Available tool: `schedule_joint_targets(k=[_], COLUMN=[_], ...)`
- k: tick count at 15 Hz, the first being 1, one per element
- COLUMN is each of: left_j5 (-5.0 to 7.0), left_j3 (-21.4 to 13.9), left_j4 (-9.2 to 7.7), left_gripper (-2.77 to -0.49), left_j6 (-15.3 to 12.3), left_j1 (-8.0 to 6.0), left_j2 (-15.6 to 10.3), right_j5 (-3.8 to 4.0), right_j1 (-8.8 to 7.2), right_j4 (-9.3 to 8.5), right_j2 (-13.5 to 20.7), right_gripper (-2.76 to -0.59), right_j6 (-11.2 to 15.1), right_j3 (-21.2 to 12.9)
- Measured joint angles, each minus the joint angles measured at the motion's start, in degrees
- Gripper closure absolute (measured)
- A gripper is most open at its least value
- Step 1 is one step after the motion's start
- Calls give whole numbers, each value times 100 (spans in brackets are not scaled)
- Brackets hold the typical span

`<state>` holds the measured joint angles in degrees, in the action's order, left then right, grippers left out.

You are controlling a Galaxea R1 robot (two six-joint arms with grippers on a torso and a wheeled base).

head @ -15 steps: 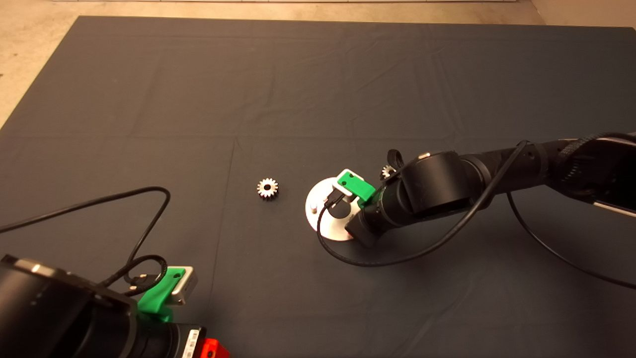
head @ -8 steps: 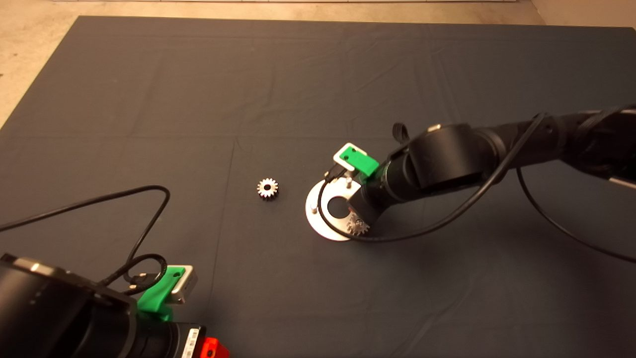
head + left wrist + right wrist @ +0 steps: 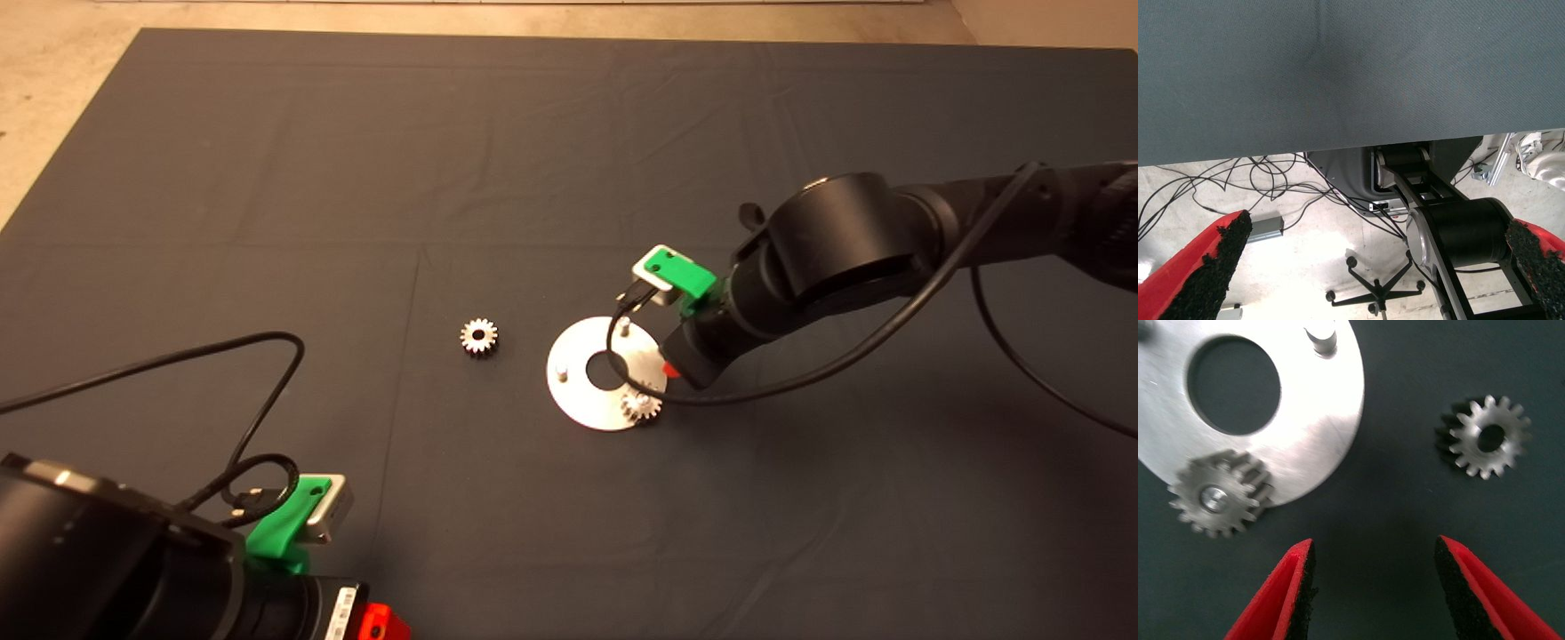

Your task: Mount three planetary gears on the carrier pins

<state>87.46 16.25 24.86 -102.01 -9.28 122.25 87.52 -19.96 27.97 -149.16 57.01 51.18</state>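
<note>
The shiny disc [image 3: 587, 402] with a large centre hole lies mid-mat. One planetary gear [image 3: 640, 406] sits on its near-right carrier pin. Two carrier pins [image 3: 625, 326] [image 3: 561, 367] stand bare. A second gear [image 3: 479, 337] lies on the mat left of the disc. My right gripper [image 3: 671, 371] hovers just right of the disc, open and empty. In the right wrist view the gripper [image 3: 1373, 545] is off the disc [image 3: 1311, 420], apart from the seated gear [image 3: 1218, 495], and a third gear [image 3: 1489, 437] lies loose on the mat beside the disc. That gear is hidden in the head view.
My left gripper [image 3: 378, 622] is parked at the lower left edge, open [image 3: 1371, 263], its wrist view looking past the mat's edge at cables and a chair base on the floor. A black cable [image 3: 178, 364] loops over the mat at the left.
My right gripper has drawn back up and to the right, off the disc. It has uncovered the disc with one gear left sitting on the near-right pin.
</note>
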Motion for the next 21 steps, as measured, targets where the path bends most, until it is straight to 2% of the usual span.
schedule_joint_targets(k=[4,7,9,10,14,15,18,21], left_j5=[0,-2,-1,0,0,0,0,0], left_j3=[0,0,1,0,0,0,0,0], left_j4=[0,0,0,0,0,0,0,0], left_gripper=[-277,-277,-277,-277,-277,-277,-277,-277], left_j6=[0,0,0,0,0,0,0,0], left_j1=[2,0,2,0,2,0,0,2], left_j2=[0,2,2,2,2,2,13,16], right_j5=[18,13,20,13,13,16,16,13], right_j1=[-5,-29,-35,-35,-35,-35,-35,-35], right_j4=[-100,-108,-108,-108,-108,-108,-106,-108], right_j2=[434,581,624,624,611,591,444,256], right_gripper=[-149,-169,-174,-187,-204,-215,-230,-231], right_j6=[-316,-404,-419,-435,-462,-468,-528,-556], right_j3=[114,227,317,375,661,769,1065,1206])
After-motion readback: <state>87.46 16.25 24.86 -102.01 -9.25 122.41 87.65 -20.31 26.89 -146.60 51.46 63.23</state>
